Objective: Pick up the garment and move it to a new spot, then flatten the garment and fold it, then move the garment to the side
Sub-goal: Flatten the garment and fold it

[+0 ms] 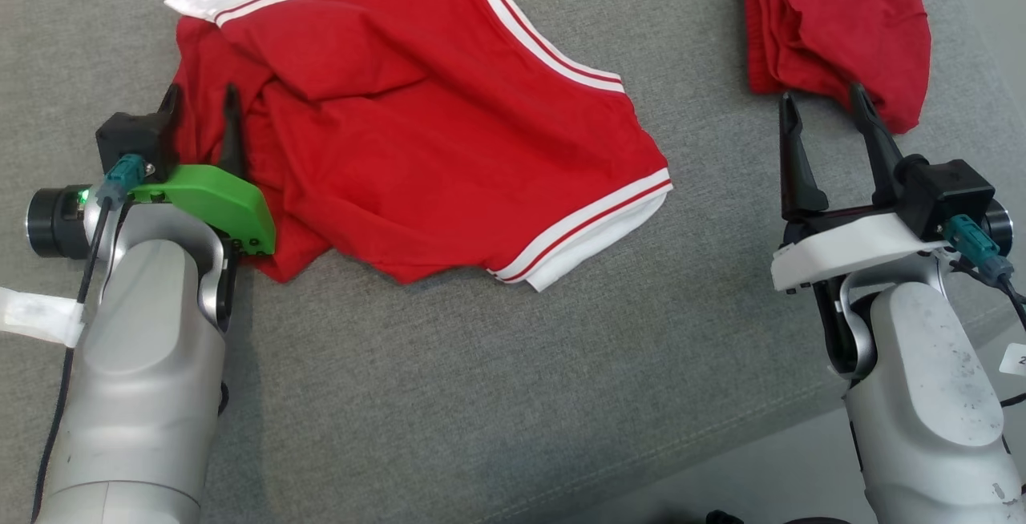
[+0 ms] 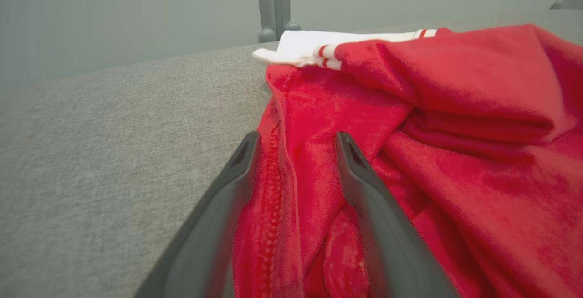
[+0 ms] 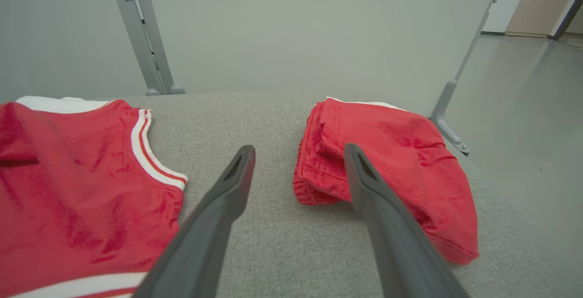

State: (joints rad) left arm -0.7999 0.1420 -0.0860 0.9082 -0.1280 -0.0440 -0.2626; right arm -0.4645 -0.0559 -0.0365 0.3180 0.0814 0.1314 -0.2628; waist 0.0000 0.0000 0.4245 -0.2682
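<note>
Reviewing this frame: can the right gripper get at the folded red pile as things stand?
Probably yes. The right gripper is open, its fingertips at the near edge of the folded red pile, with nothing lying between them.

Grey woven-fabric bench [image 1: 481, 396], top flat and lightly textured. Folded pile of red cloth [image 3: 387, 170] at far right corner, close to right edge; stacked fold edges face left, sliver of white along its far side. Paired grey metal upright posts [image 3: 141, 33] behind far edge. Slanted grey metal strut [image 3: 448, 111] off far right corner. Pale wall panel [image 3: 309, 29] behind. Glossy grey floor [image 3: 524, 106] to the right.
</note>
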